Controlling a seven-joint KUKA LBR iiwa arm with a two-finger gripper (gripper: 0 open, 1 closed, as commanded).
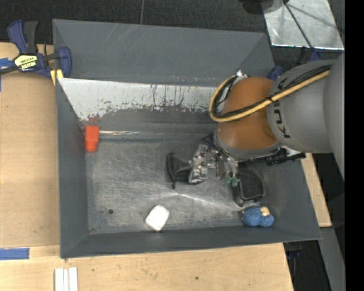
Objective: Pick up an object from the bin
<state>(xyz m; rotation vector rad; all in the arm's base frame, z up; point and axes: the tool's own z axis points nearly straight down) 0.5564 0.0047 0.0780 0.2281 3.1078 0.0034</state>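
Hanging over the middle of the grey metal bin (73,187), the gripper (201,165) shows a black bent finger; its grip cannot be told.

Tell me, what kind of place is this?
Probably a robot lab or test bench. A big robot arm reaches into a grey metal bin with a few loose things: an orange block, a white lump, a blue toy.
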